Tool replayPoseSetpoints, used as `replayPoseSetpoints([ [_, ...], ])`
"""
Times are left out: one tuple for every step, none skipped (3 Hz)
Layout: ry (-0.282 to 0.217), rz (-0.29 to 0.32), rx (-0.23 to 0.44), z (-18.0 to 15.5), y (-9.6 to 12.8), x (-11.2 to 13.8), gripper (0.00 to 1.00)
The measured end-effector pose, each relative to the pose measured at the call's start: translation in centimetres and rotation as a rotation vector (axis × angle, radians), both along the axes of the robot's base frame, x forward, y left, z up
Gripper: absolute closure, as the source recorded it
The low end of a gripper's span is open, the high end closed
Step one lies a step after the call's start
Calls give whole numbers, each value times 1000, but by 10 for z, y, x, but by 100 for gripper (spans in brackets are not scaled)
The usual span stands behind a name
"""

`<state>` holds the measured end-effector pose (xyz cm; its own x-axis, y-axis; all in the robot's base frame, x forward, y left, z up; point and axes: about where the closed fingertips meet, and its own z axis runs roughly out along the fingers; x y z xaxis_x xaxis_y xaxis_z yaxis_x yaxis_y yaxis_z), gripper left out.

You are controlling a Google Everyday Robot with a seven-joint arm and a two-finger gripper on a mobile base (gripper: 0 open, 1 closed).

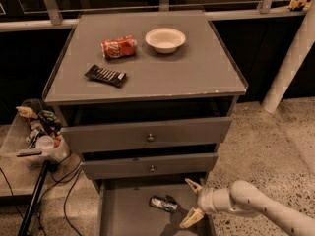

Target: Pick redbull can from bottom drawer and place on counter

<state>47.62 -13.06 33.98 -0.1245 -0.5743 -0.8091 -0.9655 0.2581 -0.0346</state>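
The redbull can lies on its side on the floor of the open bottom drawer, near its middle. My gripper is open, its two pale fingers spread apart. It reaches in from the right at the drawer's right side, just right of the can and not touching it. The counter is the grey cabinet top above.
On the counter lie a red soda can on its side, a white bowl and a dark snack bar. Two knobbed drawers sit above the open one. A bin of clutter, a stand and cables are at the left. A white post stands at the right.
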Motion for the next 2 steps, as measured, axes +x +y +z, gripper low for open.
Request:
replayPoseSetpoints([
  [11, 6, -11, -13, 8, 0, 0],
  [14, 12, -36, -32, 18, 2, 0],
])
